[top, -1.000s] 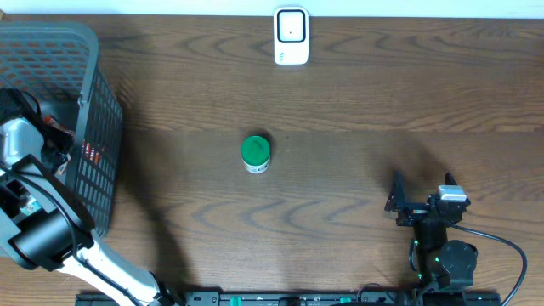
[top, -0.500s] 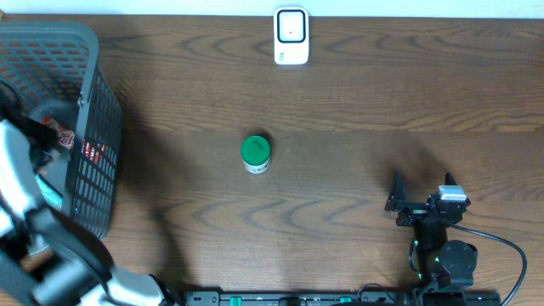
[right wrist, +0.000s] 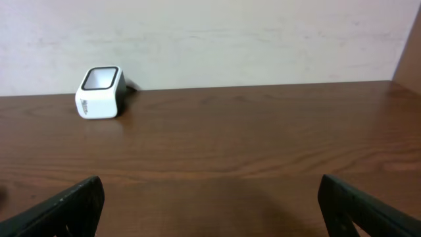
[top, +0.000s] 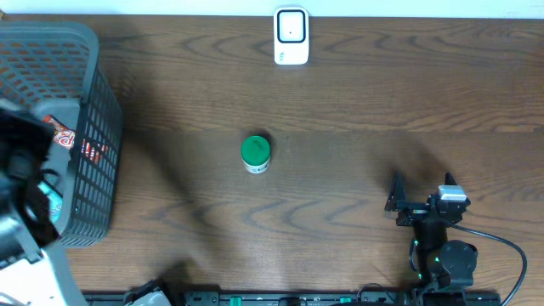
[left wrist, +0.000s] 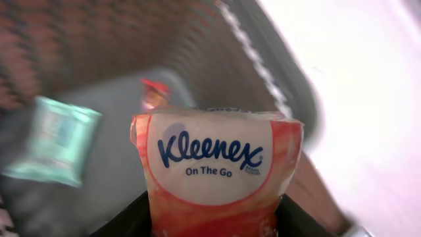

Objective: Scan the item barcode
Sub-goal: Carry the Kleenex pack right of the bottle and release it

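From above, a gray basket [top: 92,93] stands at the left edge of the table [top: 340,110], and the blurred left arm [top: 25,212] reaches over it. A green-lidded jar [top: 255,154] stands upright mid-table, well apart from the white scanner [top: 291,36] at the far edge. The right gripper [top: 422,190] sits low at the near right, away from everything. In the left wrist view, the left gripper [left wrist: 210,225] is clenched on an orange-and-white Kleenex pack [left wrist: 210,164], label toward the camera, held over the basket's inside. A teal packet [left wrist: 54,138] lies below to the left, and a small red item [left wrist: 154,92], too blurred to identify, shows behind the pack. In the right wrist view, the right fingers [right wrist: 69,207] stand spread wide with only bare table between them, and the scanner sits far off against the wall [right wrist: 263,39].
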